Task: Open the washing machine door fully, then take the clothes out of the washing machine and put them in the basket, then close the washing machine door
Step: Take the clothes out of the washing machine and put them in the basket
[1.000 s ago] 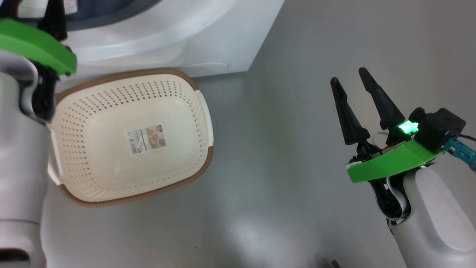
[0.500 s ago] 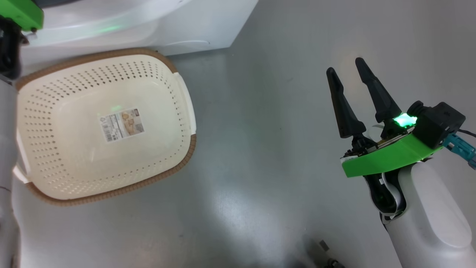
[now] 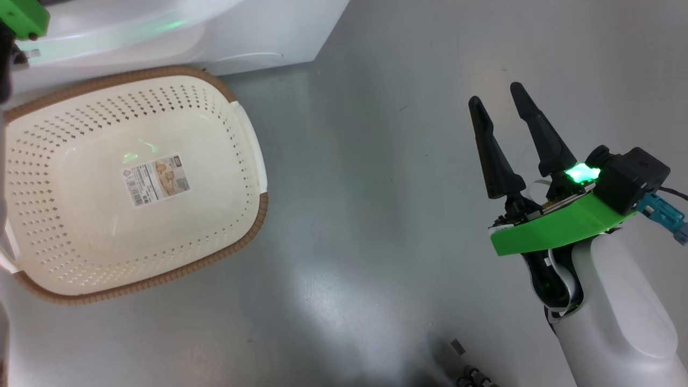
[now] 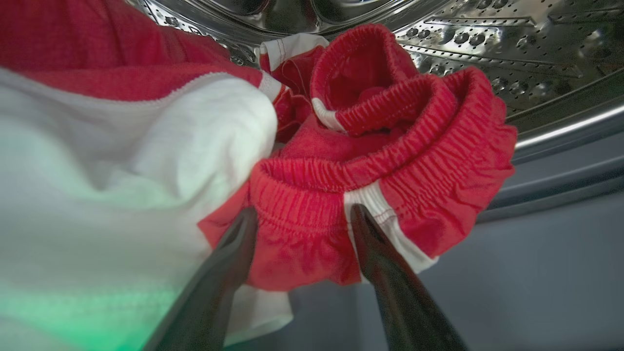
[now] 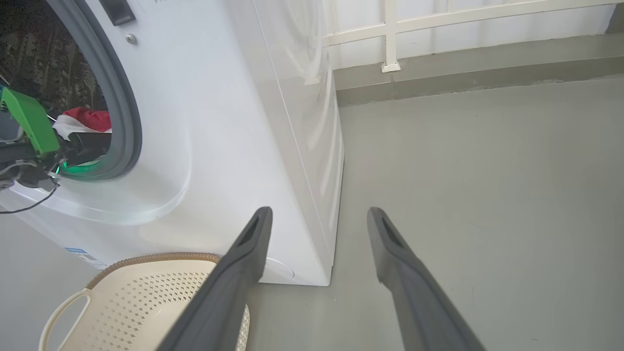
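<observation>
In the left wrist view my left gripper (image 4: 302,209) is inside the steel drum (image 4: 487,39), open, with its two fingers either side of a fold of red elastic waistband. The clothes (image 4: 380,146) are a red and white heap; white cloth covers that view's left. The right wrist view shows the clothes (image 5: 87,119) through the washing machine (image 5: 219,122) opening, beside my left arm's green mount (image 5: 29,122). The cream basket (image 3: 236,102) stands empty on the floor before the washing machine (image 3: 258,32). My right gripper (image 3: 494,92) hovers open over bare floor, holding nothing. The washing machine door is out of view.
Grey floor stretches to the right of the machine as far as a low kerb and white railing (image 5: 390,63). Small dark parts (image 3: 473,373) lie at the head view's bottom edge. The basket's rim (image 5: 146,257) sits close against the machine's front.
The head camera has turned, so basket and machine slide left in its picture. My left arm has passed out at that view's left edge. The right gripper stays put and open.
</observation>
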Controlling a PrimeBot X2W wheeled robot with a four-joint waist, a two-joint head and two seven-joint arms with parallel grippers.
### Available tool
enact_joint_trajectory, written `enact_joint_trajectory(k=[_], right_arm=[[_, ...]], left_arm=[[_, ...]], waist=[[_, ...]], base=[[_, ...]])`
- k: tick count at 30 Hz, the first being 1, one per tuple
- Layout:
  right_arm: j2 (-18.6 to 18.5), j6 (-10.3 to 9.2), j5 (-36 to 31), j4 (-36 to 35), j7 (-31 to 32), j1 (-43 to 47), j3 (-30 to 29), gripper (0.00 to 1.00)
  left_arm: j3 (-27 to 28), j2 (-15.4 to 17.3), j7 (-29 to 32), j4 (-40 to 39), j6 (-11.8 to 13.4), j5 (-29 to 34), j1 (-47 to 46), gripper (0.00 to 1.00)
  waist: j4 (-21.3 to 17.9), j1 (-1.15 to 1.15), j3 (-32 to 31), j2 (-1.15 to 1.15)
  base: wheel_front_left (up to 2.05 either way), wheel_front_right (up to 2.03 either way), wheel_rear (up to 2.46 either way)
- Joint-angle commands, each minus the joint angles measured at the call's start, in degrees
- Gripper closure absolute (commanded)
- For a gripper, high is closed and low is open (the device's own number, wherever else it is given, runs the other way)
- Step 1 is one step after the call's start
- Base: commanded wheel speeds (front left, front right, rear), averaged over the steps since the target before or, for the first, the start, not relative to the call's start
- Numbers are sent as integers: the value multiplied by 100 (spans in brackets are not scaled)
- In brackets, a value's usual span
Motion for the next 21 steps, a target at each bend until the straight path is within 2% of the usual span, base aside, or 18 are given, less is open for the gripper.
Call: enact_joint_trajectory(k=[1, 2, 3, 5, 6, 21], right_arm=[[23, 9, -68, -144, -27, 77, 55, 0], [29, 9, -70, -142, -27, 79, 52, 0], [34, 9, -72, -139, -27, 81, 50, 0], [46, 9, -73, -135, -27, 84, 48, 0], [50, 9, -74, -134, -27, 84, 47, 0], [3, 9, -91, -29, -27, 129, 62, 0]], left_arm=[[-8, 200, 51, -99, -16, -25, -113, 0], [-46, 214, 25, -115, -16, -46, -108, 0], [-75, 231, -15, -123, -16, -65, -102, 24], [-138, 253, -67, -122, -16, -101, -93, 94], [-183, 263, -87, -131, -16, -112, -92, 100], [-957, 330, -834, -668, -16, -396, 342, 100]], waist=[[-7, 0, -7, 0], [-12, 0, -12, 0], [-15, 0, -18, 0], [-19, 0, -33, 0], [-16, 0, -37, 0], [233, 0, -491, 0]], base=[[0, 0, 0], [0, 0, 0], [0, 0, 0], [0, 0, 0], [0, 0, 0], [0, 0, 0]])
